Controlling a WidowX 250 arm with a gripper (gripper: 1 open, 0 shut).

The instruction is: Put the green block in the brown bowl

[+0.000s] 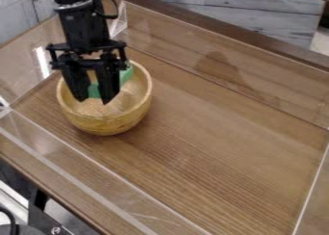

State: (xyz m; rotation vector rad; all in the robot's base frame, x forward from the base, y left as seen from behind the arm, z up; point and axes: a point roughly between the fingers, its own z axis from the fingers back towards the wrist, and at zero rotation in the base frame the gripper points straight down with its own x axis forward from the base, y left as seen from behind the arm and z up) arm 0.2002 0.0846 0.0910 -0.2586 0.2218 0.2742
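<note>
The brown bowl (108, 121) stands on the wooden table at the left of the camera view. Directly above its hollow hangs my black gripper (92, 92), with its fingertips dipping below the rim at the bowl's far side. The green block (119, 74) shows as a bright green strip between and just right of the fingers. The fingers are shut on it, and most of the block is hidden behind them.
Clear plastic walls (77, 171) border the wooden table (218, 152) along the near and far edges. A grey marbled surface (244, 17) lies beyond the far wall.
</note>
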